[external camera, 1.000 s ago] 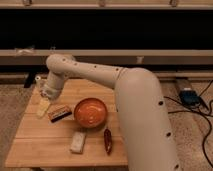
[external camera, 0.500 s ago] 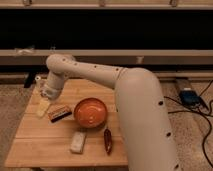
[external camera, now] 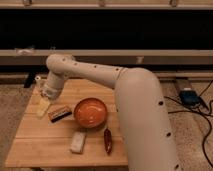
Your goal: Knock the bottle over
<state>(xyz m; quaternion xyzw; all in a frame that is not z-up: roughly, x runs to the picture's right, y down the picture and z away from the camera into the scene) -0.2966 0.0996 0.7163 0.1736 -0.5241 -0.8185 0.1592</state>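
The bottle (external camera: 42, 106), pale and translucent, is on the left part of the wooden table (external camera: 45, 150). It looks upright. My gripper (external camera: 48, 94) is at the end of the white arm, well above the table, and partly hides the bottle. The gripper's tip is in view.
A brown-black block (external camera: 59, 113) lies just right of the bottle. An orange bowl (external camera: 90, 111) sits mid-table. A flat white bar (external camera: 77, 141) and a dark red pepper-shaped thing (external camera: 107, 141) lie near the front edge. Cables and a blue box (external camera: 189, 95) are on the floor at the right.
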